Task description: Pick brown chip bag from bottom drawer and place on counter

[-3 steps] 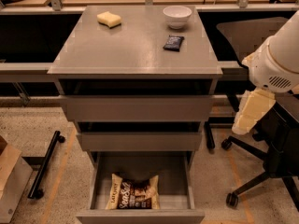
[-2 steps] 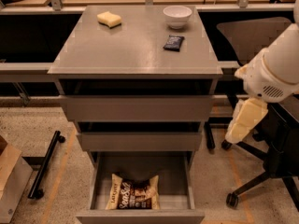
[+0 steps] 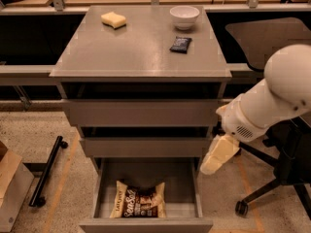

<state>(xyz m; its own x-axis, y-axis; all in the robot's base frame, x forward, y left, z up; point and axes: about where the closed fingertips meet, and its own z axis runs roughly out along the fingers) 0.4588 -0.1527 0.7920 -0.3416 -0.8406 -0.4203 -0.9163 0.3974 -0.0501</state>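
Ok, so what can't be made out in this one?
In the camera view, the only one:
- bottom drawer, holding the brown chip bag: its front face is cut off by the lower edge.
- upper drawers: their contents are hidden behind their fronts.
- dark packet on the counter: its label is unreadable.
- gripper, hanging right of the bottom drawer: its arm is cut off by the right edge.

The bottom drawer (image 3: 146, 224) is open from above around the brown chip bag (image 3: 138, 205); the gripper (image 3: 218, 155) hangs just outside its right wall (an office chair (image 3: 291, 154) stands beyond). The counter (image 3: 141, 57) lies bare at its front.
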